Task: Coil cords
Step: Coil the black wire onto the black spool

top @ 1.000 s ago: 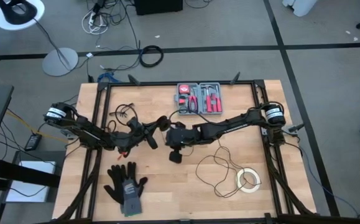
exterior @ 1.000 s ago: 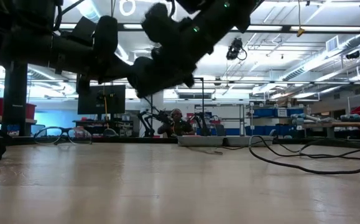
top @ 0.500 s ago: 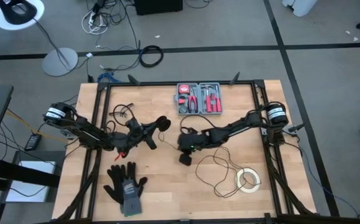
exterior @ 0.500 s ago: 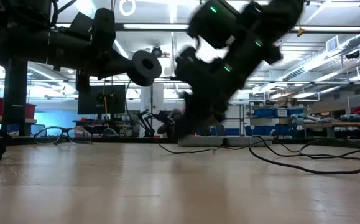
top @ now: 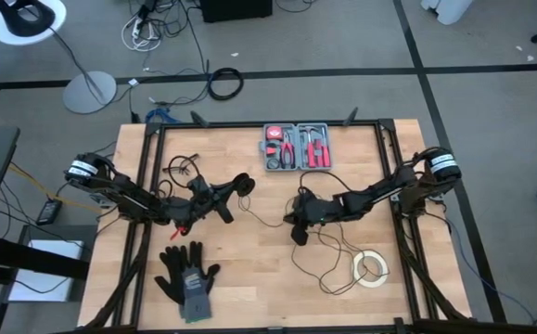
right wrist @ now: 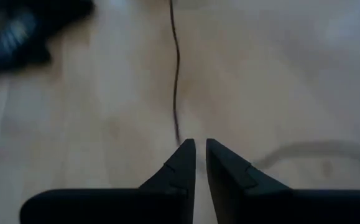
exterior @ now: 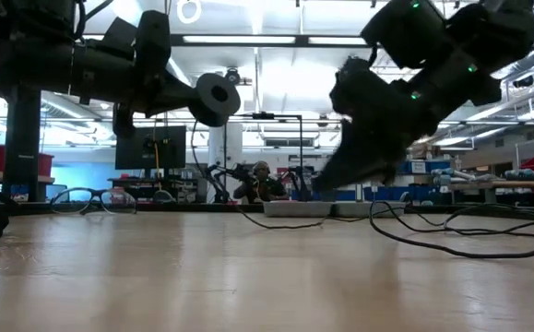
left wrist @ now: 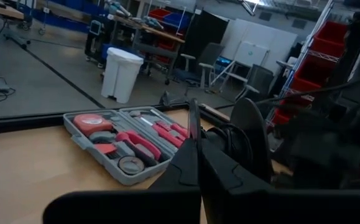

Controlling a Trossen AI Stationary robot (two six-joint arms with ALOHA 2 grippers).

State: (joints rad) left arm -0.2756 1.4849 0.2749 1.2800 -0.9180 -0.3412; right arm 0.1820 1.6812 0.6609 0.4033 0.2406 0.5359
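The cord is a very thin black wire (top: 268, 221) ending in a small round black disc (top: 243, 183). My left gripper (top: 234, 188) is shut at the disc end, mid-table and raised; the disc also shows in the low view (exterior: 216, 97) and the left wrist view (left wrist: 251, 134). From there the wire sags to the table and runs to my right gripper (top: 296, 223), which is low over the wood and shut on it. Beyond that gripper the wire lies in loose loops (top: 322, 249) on the table. My left gripper holds the cord at its disc end, pinched between the two shut fingers (left wrist: 186, 168), which lie level and point toward the table's right. The disc (left wrist: 251, 134) stands on edge beside the fingertips, lifted clear. The fingers hide the exact place of contact. My right gripper has the thin wire (right wrist: 177, 134) between its two fingertips, which stand almost together. The fingers slant down toward the table and the wire runs straight out ahead of them. The wire lies slack on the wood.
An open grey tool kit with red-handled tools (top: 298, 148) lies at the far middle. Black gloves (top: 186, 274) lie near the front left, a white tape roll (top: 372, 269) at the front right. A pair of eyeglasses lies far left.
My right gripper has gone from close beside my left gripper toward the table's right edge and lower, along the wire. A stretch of wire now shows between the two grippers, sagging to the table. The disc has stayed in place.
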